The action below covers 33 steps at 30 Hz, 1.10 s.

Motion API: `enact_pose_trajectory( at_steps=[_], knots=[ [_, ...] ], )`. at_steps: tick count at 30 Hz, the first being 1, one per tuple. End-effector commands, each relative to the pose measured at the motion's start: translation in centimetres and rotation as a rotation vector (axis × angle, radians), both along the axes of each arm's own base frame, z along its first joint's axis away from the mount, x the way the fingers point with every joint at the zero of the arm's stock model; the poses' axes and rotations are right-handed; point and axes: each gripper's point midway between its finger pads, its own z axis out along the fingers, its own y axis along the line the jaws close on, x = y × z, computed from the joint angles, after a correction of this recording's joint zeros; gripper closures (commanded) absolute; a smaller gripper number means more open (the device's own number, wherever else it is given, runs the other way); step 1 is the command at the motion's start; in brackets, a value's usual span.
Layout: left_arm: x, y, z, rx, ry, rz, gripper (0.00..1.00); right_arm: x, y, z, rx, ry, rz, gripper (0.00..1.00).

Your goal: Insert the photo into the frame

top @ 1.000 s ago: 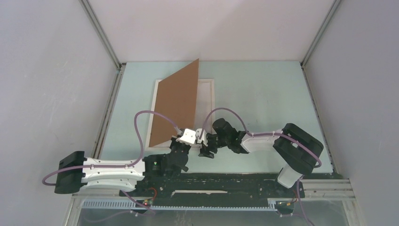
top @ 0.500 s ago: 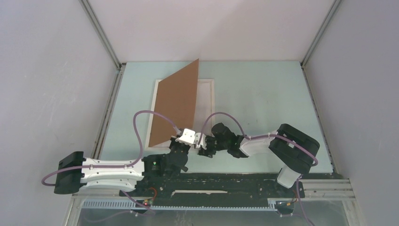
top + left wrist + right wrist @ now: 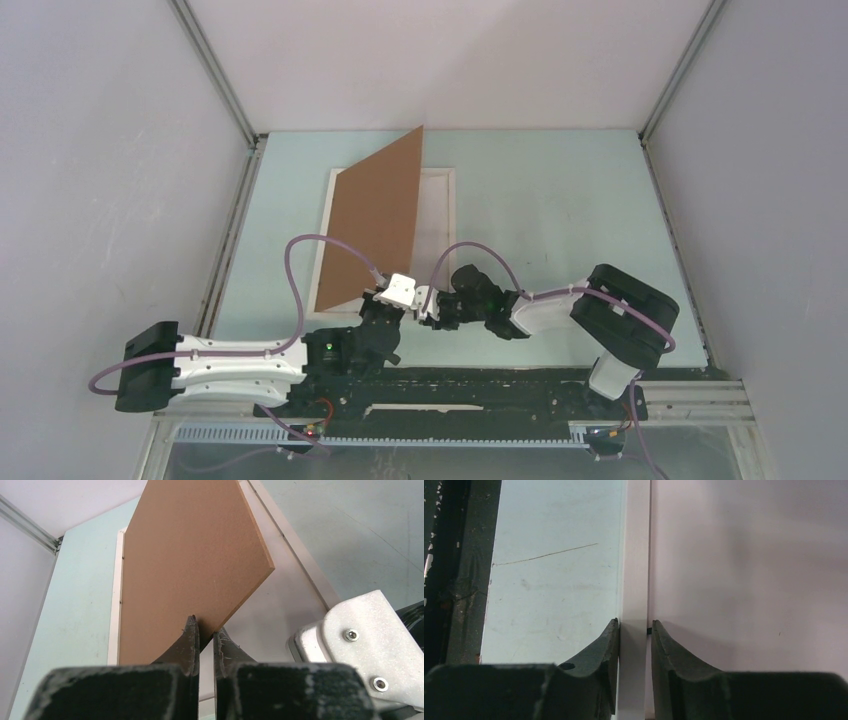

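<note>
The white frame [image 3: 438, 205] lies flat on the pale green table. My left gripper [image 3: 372, 294] is shut on the near corner of the brown backing board [image 3: 375, 220] and holds it tilted up over the frame's left half; the left wrist view shows the fingers [image 3: 192, 630] pinching the board [image 3: 190, 555]. My right gripper [image 3: 428, 310] is at the frame's near edge. In the right wrist view it [image 3: 634, 627] straddles the white frame rail [image 3: 636, 555] and grips it. A pale surface [image 3: 749, 570] lies inside the rail. The photo's printed face does not show.
Grey enclosure walls with metal corner posts [image 3: 215, 75] surround the table [image 3: 560, 200]. The black base rail [image 3: 450, 385] runs along the near edge. The right arm's white wrist housing [image 3: 360, 640] sits close to my left gripper. Purple cables [image 3: 300, 260] loop over both arms.
My right gripper has barely moved at the frame's near edge. The left gripper and the tilted board have stayed put.
</note>
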Motion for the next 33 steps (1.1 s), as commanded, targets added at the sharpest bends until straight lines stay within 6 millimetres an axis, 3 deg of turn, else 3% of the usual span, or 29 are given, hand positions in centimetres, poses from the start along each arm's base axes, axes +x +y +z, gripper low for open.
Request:
enact_pose_trajectory(
  at_steps=[1, 3, 6, 18, 21, 23, 24, 26, 33],
  knots=[
    [0.2, 0.4, -0.2, -0.104, 0.008, 0.058, 1.0, -0.5, -0.2, -0.8, -0.021, -0.002, 0.009, 0.73],
    [0.2, 0.4, -0.2, -0.108, 0.008, 0.058, 1.0, -0.6, -0.3, -0.8, -0.026, -0.002, 0.009, 0.8],
    [0.2, 0.3, -0.2, -0.109, 0.009, 0.059, 1.0, -0.6, -0.5, -1.1, -0.043, -0.005, 0.01, 1.0],
    [0.2, 0.6, -0.5, -0.111, 0.012, 0.069, 1.0, -2.2, -0.7, -2.1, -0.092, -0.129, 0.061, 1.0],
    [0.1, 0.7, -0.5, -0.116, 0.012, 0.072, 1.0, -2.4, -0.9, -1.5, -0.055, -0.124, 0.038, 1.0],
    [0.1, 0.8, -0.5, -0.124, 0.013, 0.073, 1.0, -2.5, -1.1, -1.2, -0.033, -0.124, 0.031, 0.88],
    [0.1, 0.8, -0.5, -0.127, 0.013, 0.073, 1.0, -2.5, -1.2, -1.3, -0.036, -0.128, 0.035, 0.88],
    [0.1, 0.8, -0.5, -0.129, 0.012, 0.074, 1.0, -2.9, -1.5, -1.5, -0.061, -0.143, 0.06, 1.0],
    [0.1, 0.8, -0.7, -0.124, 0.015, 0.075, 1.0, -3.0, -1.2, -1.0, -0.058, -0.165, 0.057, 1.0]
  ],
)
